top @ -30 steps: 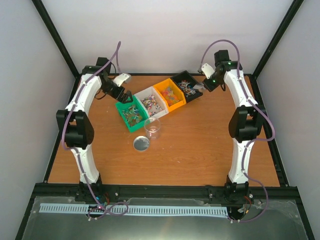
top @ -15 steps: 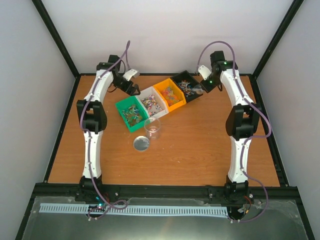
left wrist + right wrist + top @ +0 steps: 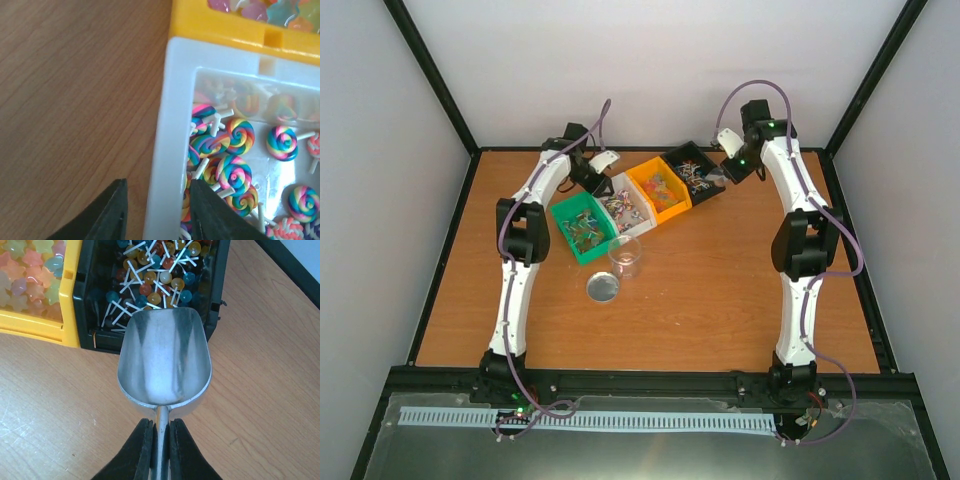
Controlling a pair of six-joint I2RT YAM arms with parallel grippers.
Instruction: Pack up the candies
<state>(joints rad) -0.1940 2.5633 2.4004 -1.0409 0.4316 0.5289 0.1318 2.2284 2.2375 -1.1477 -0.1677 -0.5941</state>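
Left arm [image 3: 525, 225] stretched forward; left gripper [image 3: 157, 189] stood part-open astride the wall of the white bin [image 3: 167, 100]; right gripper [image 3: 159, 426] clamped the handle of the scoop [image 3: 165, 360].

I see candies [image 3: 620, 207] lying loose, sorted: swirl lollipops [image 3: 235, 172] in white bin [image 3: 161, 150], pastel stars [image 3: 25, 270] in yellow bin [image 3: 30, 322], ball lollipops [image 3: 155, 270] in black bin [image 3: 223, 285], small mixed ones in green bin [image 3: 567, 209]

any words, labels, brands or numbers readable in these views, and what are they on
None readable. The green bin, white bin, yellow bin and black bin have plain walls; the metal scoop is unmarked; the candies show only colours; the clear jar and its lid are too small to show any label.
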